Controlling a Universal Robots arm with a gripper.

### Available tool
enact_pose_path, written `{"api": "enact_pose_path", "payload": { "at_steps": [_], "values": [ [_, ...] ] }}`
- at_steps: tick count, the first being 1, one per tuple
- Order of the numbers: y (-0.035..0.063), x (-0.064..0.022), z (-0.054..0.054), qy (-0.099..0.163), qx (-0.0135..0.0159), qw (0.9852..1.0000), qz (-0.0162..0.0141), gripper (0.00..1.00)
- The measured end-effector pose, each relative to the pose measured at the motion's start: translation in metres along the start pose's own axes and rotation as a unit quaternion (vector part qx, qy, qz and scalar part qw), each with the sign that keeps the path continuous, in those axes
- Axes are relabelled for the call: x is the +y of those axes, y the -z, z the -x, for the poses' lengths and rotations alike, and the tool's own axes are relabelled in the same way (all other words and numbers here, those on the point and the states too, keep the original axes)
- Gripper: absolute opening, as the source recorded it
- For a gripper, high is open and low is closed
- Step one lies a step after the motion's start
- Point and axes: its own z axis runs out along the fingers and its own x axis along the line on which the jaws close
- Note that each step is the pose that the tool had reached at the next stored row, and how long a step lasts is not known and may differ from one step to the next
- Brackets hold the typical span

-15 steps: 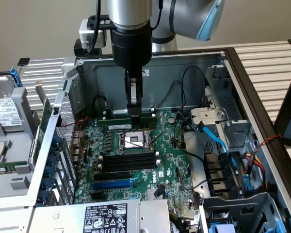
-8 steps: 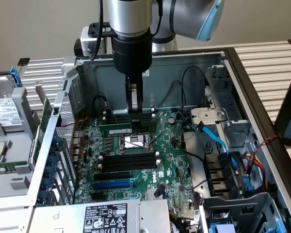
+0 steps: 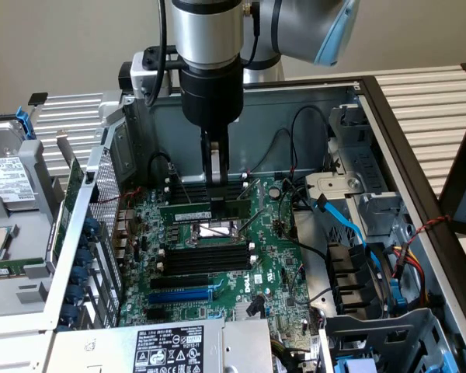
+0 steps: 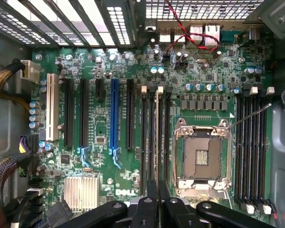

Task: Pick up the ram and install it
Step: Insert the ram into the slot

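Observation:
The ram is a thin green stick with a white label. It hangs level above the motherboard, over the CPU socket as the exterior view shows it. My gripper comes straight down from above and is shut on the ram's top edge near its middle. In the wrist view the ram appears edge-on as a pale thin line. It runs along the bank of black memory slots beside the socket, with my gripper above it. I cannot tell whether the ram touches a slot.
The work is inside an open computer case. A blue expansion slot and a second memory bank lie on the board. Blue cables and drive bays crowd the exterior view's right. A power supply sits in front and a drive cage at the left.

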Motion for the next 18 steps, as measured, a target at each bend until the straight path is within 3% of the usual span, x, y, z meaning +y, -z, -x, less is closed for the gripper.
{"api": "enact_pose_path", "payload": {
  "at_steps": [18],
  "values": [
    [-0.0094,0.0006,-0.0062,0.000,-0.0002,1.0000,-0.0001,0.13]
  ]
}}
